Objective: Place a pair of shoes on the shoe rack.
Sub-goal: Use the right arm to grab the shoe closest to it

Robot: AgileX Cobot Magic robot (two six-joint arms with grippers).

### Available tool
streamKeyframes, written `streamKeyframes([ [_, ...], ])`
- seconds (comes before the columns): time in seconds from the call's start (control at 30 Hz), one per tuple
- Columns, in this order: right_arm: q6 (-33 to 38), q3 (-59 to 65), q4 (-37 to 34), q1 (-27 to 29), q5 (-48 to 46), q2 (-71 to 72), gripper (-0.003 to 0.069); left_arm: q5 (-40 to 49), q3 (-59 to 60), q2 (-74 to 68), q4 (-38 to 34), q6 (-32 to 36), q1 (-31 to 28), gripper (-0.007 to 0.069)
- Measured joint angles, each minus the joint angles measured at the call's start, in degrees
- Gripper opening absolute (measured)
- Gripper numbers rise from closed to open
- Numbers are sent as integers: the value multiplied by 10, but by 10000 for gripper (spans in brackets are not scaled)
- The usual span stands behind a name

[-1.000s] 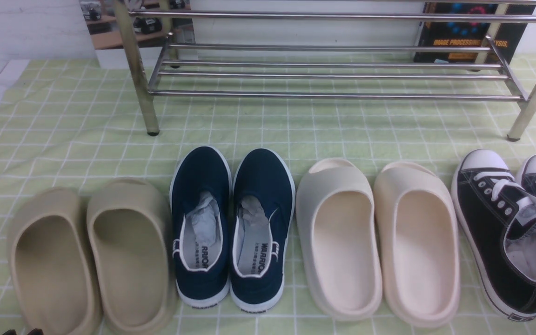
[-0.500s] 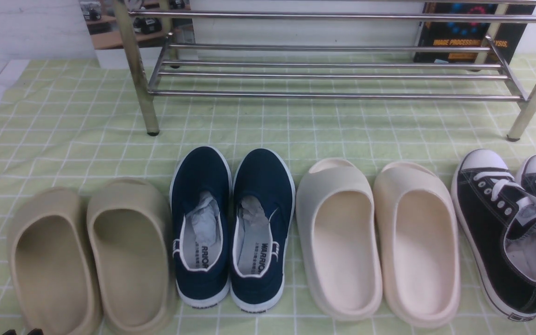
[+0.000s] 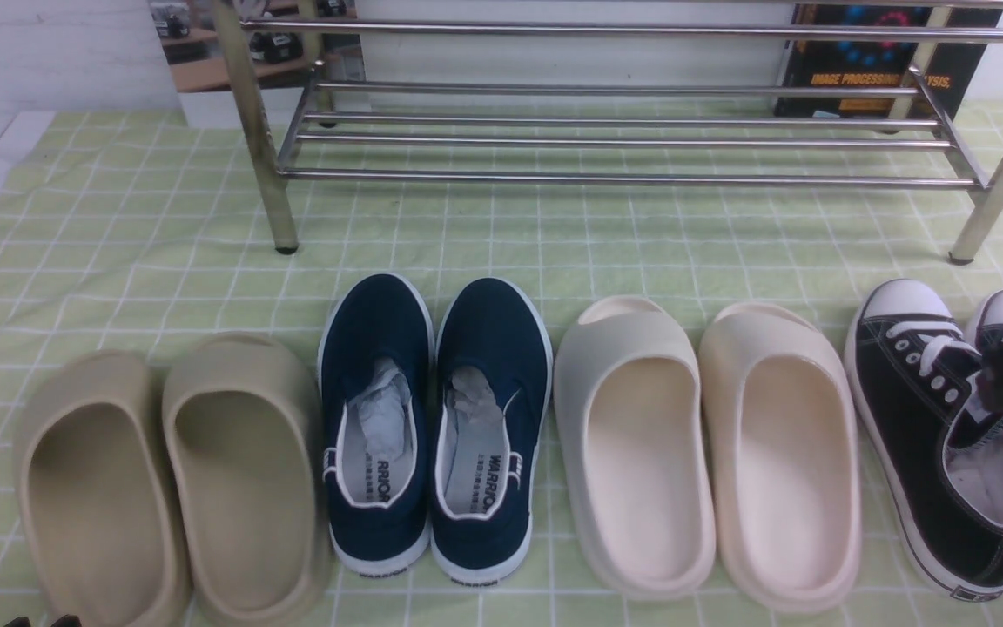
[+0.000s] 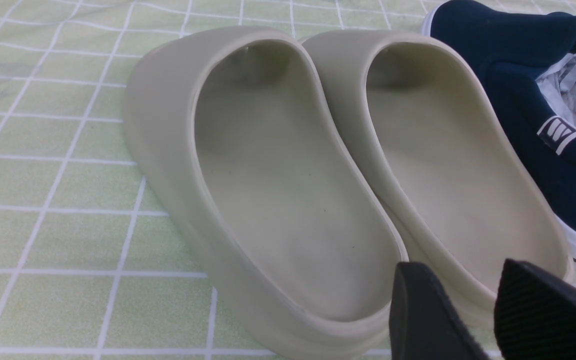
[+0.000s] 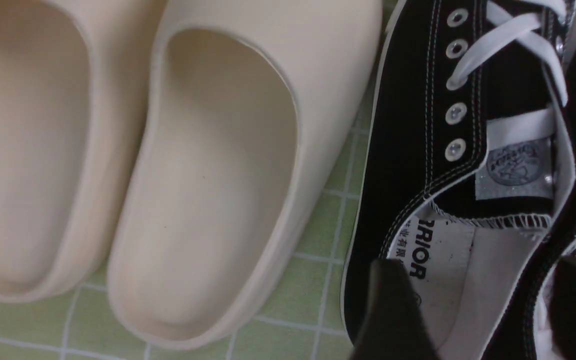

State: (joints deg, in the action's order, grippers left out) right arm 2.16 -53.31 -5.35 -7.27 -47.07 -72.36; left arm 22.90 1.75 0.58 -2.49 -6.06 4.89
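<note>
Black canvas lace-up sneakers with white toe caps and white laces [image 3: 911,409] aren't on the low chrome-tube shoe rack [image 3: 623,178] yet. They're down on the green-checked cloth worktop [image 3: 118,261] in front of the rack's right front leg, toes pointing at it, with the outer one cut off by the frame edge.

Going across from the left: a pair of tan foam slides [image 3: 240,488] sits in front of the rack, out past its left front leg. The left tool [image 4: 460,272] hangs over their heel end, the end away from the rack. Its two black fingers [image 4: 543,310] are apart with nothing between them, so it's released. Next come navy slip-ons with white trim [image 3: 375,348], in front of the rack just inside that left leg, crumpled paper stuffed in both. Then cream foam slides [image 3: 641,461] in front of the rack's right half. All four pairs are lined up side by side, toes toward the rack, none touching it.

Last, the sneakers again. The right tool [image 5: 480,272] is over their heel openings, the end farthest from the rack, and it's spread wide too. One finger [image 5: 393,310] is above the insole of the inner sneaker and the other is above its partner, with the two adjoining side walls between them. Can't tell if either finger actually touches anything.
</note>
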Motion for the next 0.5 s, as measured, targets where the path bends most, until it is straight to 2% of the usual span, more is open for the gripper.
streamKeyframes([
  [0.03,-1,0,0,0,0,0,479,0,0,0,0,0,0,239],
  [0.1,-14,-1,17,-1,19,-44,582,0,0,0,0,0,0,239],
  [0.17,-26,-1,26,-1,36,-76,604,0,0,0,0,0,0,239],
  [0.27,-39,-1,26,-1,61,-115,595,0,0,0,0,0,0,239],
  [0.37,-43,-2,20,-2,101,-171,519,0,0,0,0,0,0,239],
  [0.43,-50,-2,14,-2,118,-208,430,0,0,0,0,0,0,239],
  [0.47,-50,-2,14,-2,120,-210,420,0,0,0,0,0,0,239],
  [0.5,-55,-4,14,-2,124,-227,329,0,0,0,0,0,0,239],
])
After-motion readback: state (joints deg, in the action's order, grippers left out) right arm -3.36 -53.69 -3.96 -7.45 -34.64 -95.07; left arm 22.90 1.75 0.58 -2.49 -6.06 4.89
